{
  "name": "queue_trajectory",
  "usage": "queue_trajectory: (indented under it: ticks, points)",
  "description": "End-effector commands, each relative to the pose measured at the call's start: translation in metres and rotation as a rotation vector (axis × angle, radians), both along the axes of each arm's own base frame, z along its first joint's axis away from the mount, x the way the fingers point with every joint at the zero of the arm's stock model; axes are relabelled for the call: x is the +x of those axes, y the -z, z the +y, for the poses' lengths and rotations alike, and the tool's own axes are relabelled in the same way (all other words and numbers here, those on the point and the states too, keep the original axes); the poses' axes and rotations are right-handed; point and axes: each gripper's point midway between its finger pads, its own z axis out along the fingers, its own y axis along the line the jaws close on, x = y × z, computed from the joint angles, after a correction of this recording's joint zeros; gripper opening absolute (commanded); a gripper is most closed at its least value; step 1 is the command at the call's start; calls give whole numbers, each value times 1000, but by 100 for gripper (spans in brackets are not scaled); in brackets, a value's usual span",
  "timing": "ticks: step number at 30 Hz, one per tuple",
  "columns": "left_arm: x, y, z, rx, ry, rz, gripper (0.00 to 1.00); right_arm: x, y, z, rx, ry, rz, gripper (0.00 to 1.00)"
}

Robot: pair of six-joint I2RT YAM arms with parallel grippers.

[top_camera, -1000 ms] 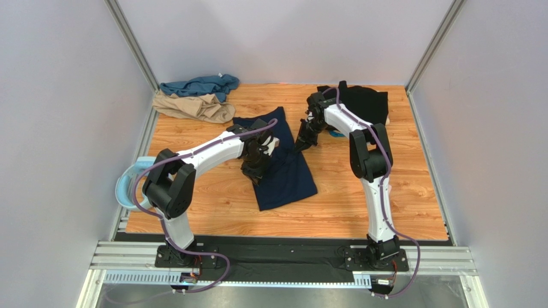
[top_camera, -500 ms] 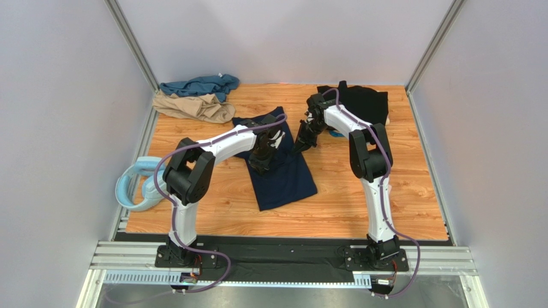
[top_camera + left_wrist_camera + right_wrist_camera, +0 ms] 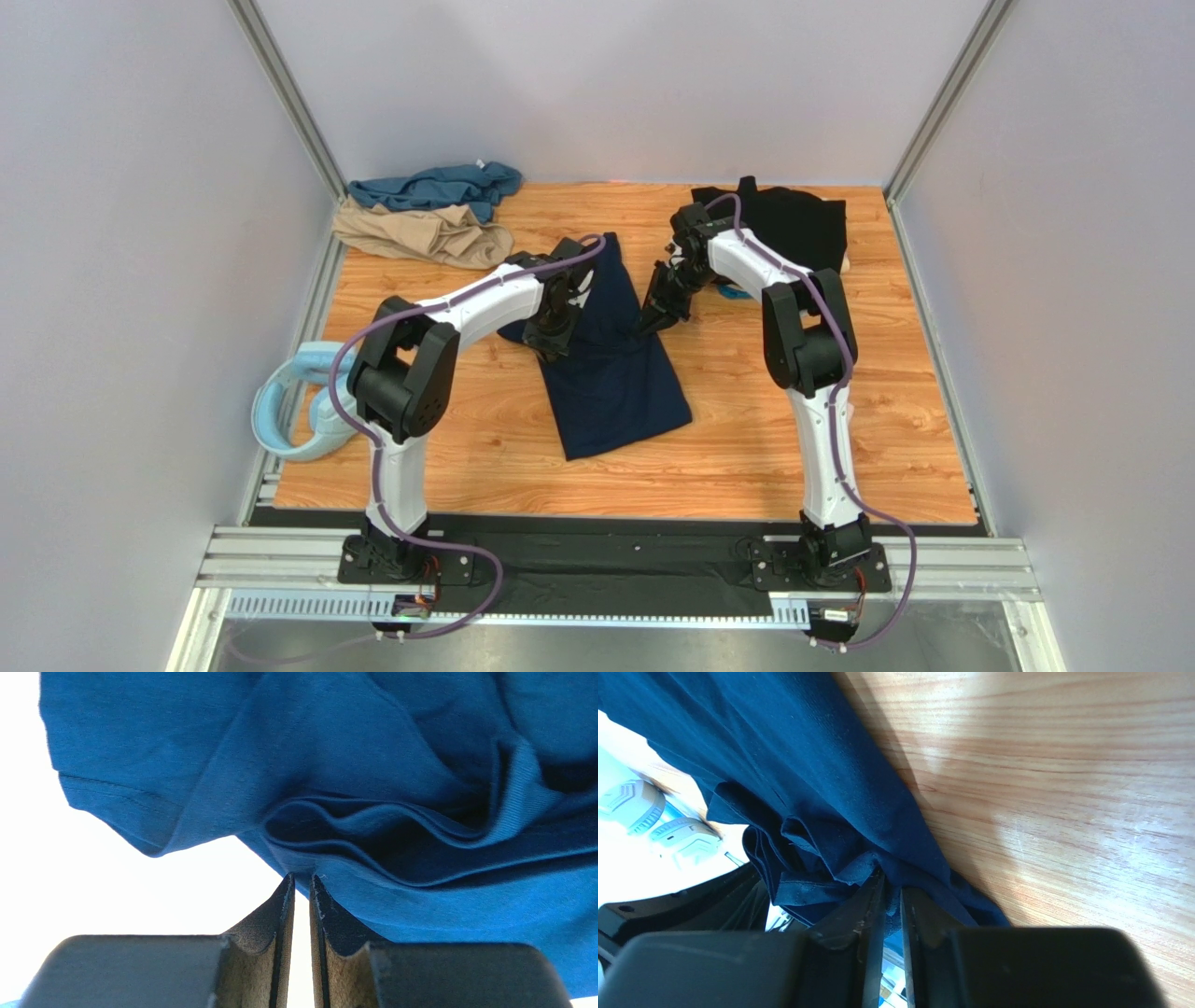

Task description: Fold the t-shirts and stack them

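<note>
Since a fold presumably needs its far edge lifted, navy shirt (image 3: 617,385) lies mid-table (image 3: 842,420) between 2 arms: left gripper (image 3: 300,878) pinched nearly closed on a pleat, right gripper (image 3: 887,875) barely parted at bunched cloth, hold uncertain.

Both arms reach forward over the desk, elbows bent. Left hand (image 3: 300,879) pinches the navy t-shirt (image 3: 393,756). Right hand (image 3: 887,876): fingers a slit apart, grip unclear.
</note>
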Motion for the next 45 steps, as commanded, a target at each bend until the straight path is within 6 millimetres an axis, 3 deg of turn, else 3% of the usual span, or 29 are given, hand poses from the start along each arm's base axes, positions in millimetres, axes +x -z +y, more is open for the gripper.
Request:
queue_trajectory:
  ticks: [1,8,10,12,16,19,22,31,36,40,42,45]
  points:
    - [7,-5,3,3,-25,-23,19,9,-8,5,37,43,-1,21]
    - [9,0,7,21,-28,-3,19,25,-39,-5,34,129,-100,23]
    - [8,-3,10,24,-31,-10,19,33,-66,-6,73,156,-174,23]
    - [6,-14,12,13,-34,-32,19,33,-90,-9,114,162,-236,24]
    - [-4,-34,15,-27,-24,-59,19,18,-115,-22,115,129,-319,25]
    - [-10,-53,3,-127,0,-88,19,-8,-111,-26,103,48,-300,25]
    - [-11,-51,-10,-189,9,-64,18,-30,-103,-33,43,-8,-300,25]
    - [-15,-42,-59,-250,106,-11,14,-51,-75,-15,84,-94,-182,24]
    - [-5,-40,-80,-287,118,-7,17,-59,-45,-9,61,-143,-116,24]
    - [4,-20,-88,-271,123,6,18,-55,-23,3,46,-180,-86,24]
    - [10,-13,-88,-258,103,-4,18,-51,-17,9,38,-210,-94,24]
    - [14,6,-79,-204,66,-8,17,-56,6,9,-6,-239,-50,24]
